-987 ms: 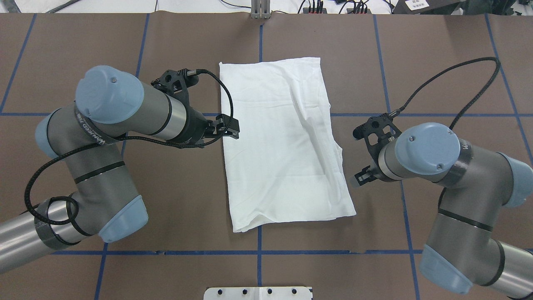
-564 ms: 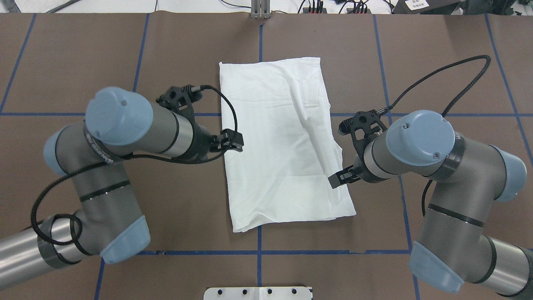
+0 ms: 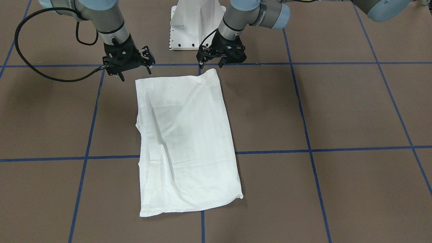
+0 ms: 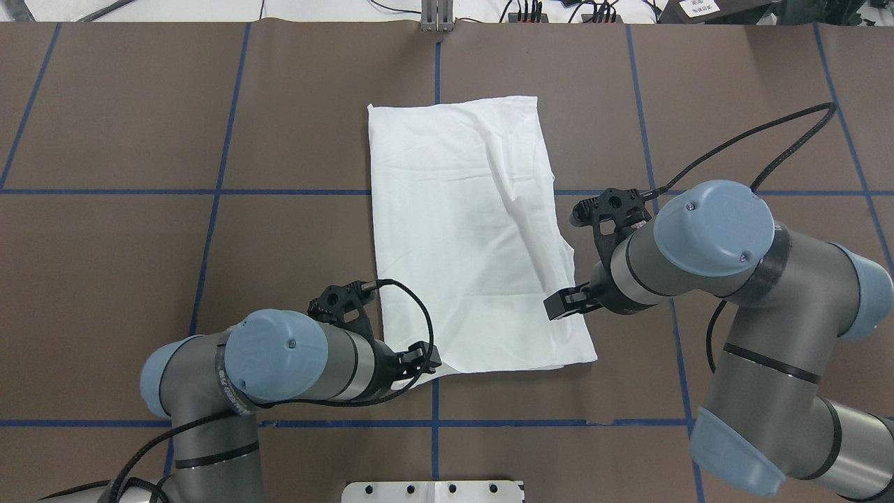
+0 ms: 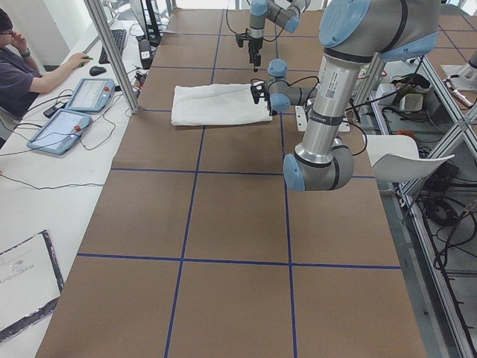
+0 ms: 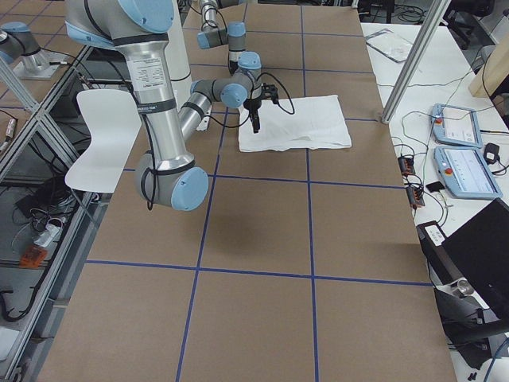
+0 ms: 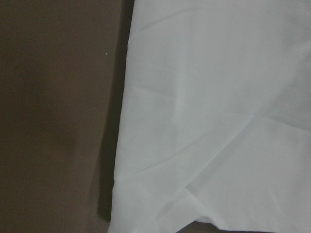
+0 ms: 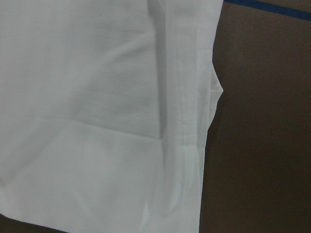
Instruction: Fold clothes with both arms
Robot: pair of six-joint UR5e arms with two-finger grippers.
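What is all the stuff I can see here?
Shirt: one, white, folded flat in the middle of the table.
Table: one, brown, under everything.
Tape lines: several, blue, crossing the table in a grid.
Stand: one, white, at the table's edge between the arms.
Person: one, dark top, sitting at a side desk.
Tablets: two, grey-blue, on that side desk.
Left arm: one, silver with blue caps, by the shirt's near left corner.
Right arm: one, same colours, by the shirt's right edge.
Left gripper: one, black, open, at that near corner.
Right gripper: one, black, open, over the right edge.
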